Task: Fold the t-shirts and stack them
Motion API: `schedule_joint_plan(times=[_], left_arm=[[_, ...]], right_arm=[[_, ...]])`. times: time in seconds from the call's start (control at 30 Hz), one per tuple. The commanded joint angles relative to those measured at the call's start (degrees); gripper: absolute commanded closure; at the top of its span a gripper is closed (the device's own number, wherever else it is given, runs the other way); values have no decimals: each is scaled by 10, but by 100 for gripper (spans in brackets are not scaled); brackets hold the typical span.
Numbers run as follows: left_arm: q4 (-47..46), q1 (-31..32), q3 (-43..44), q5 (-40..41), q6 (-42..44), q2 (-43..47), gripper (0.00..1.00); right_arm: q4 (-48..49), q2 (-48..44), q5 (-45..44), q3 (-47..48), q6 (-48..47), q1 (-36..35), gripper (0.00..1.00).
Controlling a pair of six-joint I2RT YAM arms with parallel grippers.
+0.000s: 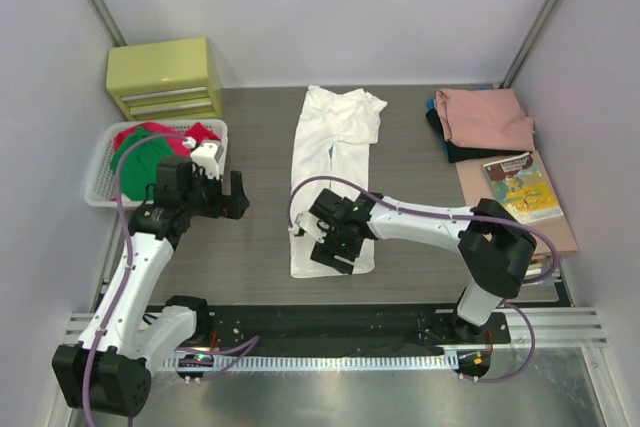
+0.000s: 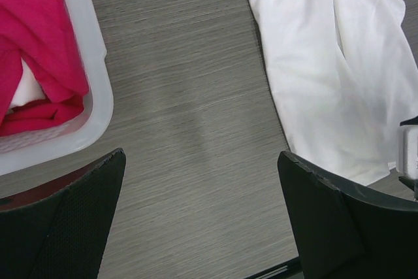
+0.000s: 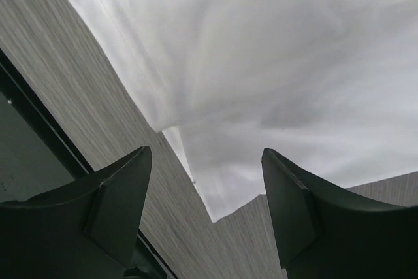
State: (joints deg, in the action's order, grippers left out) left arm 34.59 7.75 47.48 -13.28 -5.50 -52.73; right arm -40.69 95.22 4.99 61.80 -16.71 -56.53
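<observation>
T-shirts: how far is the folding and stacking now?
Done: a pink shirt lies folded on a black shirt at the right.
In hand: the white shirt lies as a long strip mid-table. The right pincer hangs open over its near end, not gripping.
Left: a red shirt and a green shirt are unfolded in the basket. The left pincer is open beside it.

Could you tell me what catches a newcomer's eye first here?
A white t-shirt lies lengthwise mid-table, the right gripper open over its near corner. At left, a white basket holds red and green shirts; far right sits a folded salmon-pink shirt.
</observation>
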Motion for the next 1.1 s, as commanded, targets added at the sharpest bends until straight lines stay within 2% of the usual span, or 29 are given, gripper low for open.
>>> schedule_joint_plan(times=[0.0,0.2,0.6,1.07], left_arm=[[-6,-2,3,19,15,16,0],[-1,-4,1,33,21,26,0],[-8,-13,-5,32,23,23,0],[-8,-25,-3,37,25,15,0]], right_arm=[[41,31,-17,50,-14,-12,26],[39,65,-12,89,-13,-42,26],[15,-6,19,40,-8,-50,27],[32,20,63,21,-10,-58,27]])
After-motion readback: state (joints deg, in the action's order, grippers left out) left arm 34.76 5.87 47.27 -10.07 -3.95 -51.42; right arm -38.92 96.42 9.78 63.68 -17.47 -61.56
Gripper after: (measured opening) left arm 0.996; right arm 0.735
